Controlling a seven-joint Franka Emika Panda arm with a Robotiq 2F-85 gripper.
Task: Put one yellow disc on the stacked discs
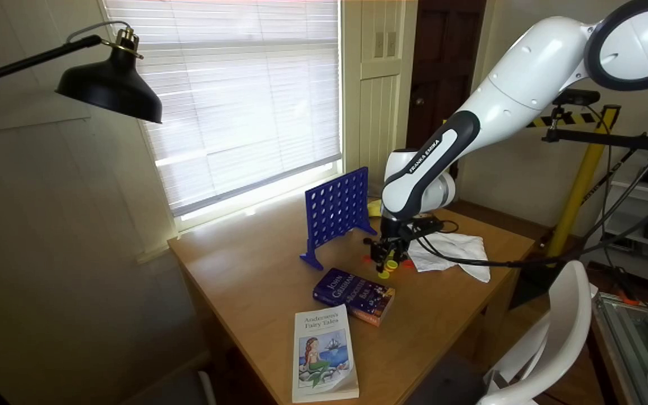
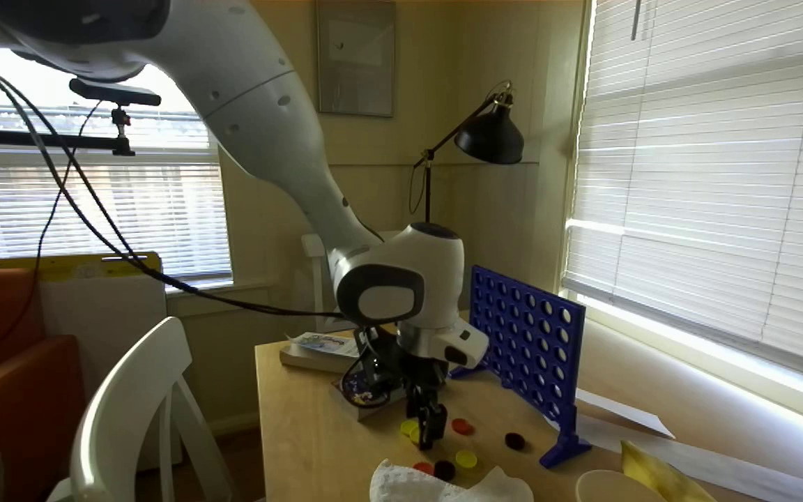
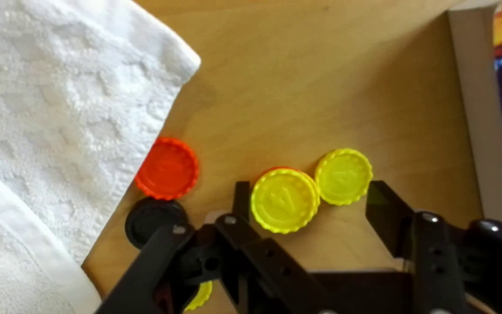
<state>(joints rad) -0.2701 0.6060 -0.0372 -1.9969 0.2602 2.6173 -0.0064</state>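
In the wrist view the stacked discs (image 3: 283, 200), yellow on top with a red rim peeking out below, stand between the fingers of my gripper (image 3: 310, 192). A loose yellow disc (image 3: 344, 176) lies against the pile's right side, also within the span of the jaws. The left finger (image 3: 241, 198) is close beside the pile; the right finger (image 3: 386, 213) is at the yellow disc's outer edge, and whether it touches I cannot tell. The jaws stand open around both. Another yellow disc (image 3: 201, 296) is partly hidden under the left linkage; it shows whole in an exterior view (image 2: 466, 459).
A red disc (image 3: 168, 169) and a black disc (image 3: 153, 220) lie by the white cloth (image 3: 68, 109). The book (image 3: 479, 109) borders the right side. Another red disc (image 2: 462, 426), a black disc (image 2: 515, 440) and the blue upright game grid (image 2: 527, 341) stand nearby.
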